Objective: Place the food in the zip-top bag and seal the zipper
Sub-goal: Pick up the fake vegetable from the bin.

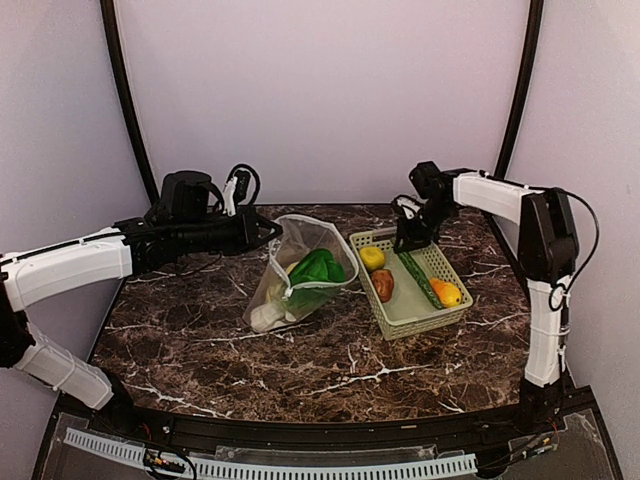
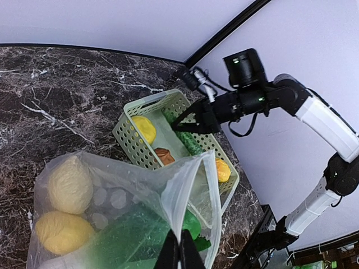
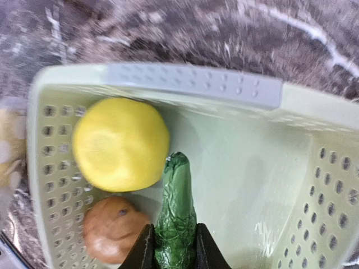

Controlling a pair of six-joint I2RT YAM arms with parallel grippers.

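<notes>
The clear dotted zip-top bag (image 1: 290,275) stands open on the table, its mouth rim (image 2: 208,185) lifted. Inside lie the green cabbage (image 1: 318,270), a pale piece (image 2: 70,184) and a yellow piece (image 2: 61,231). My left gripper (image 1: 268,232) is shut on the bag's mouth edge (image 2: 180,249). My right gripper (image 1: 408,243) is in the basket, shut on one end of a dark green cucumber-like piece (image 3: 176,202). Beside it lie a yellow piece (image 3: 120,144), a brown piece (image 3: 112,227) and an orange piece (image 1: 446,292).
The light green slotted basket (image 1: 432,318) sits right of the bag, almost touching it; it also shows in the left wrist view (image 2: 132,147). The dark marble table (image 1: 200,340) runs to a black front edge. Purple walls enclose the back and sides.
</notes>
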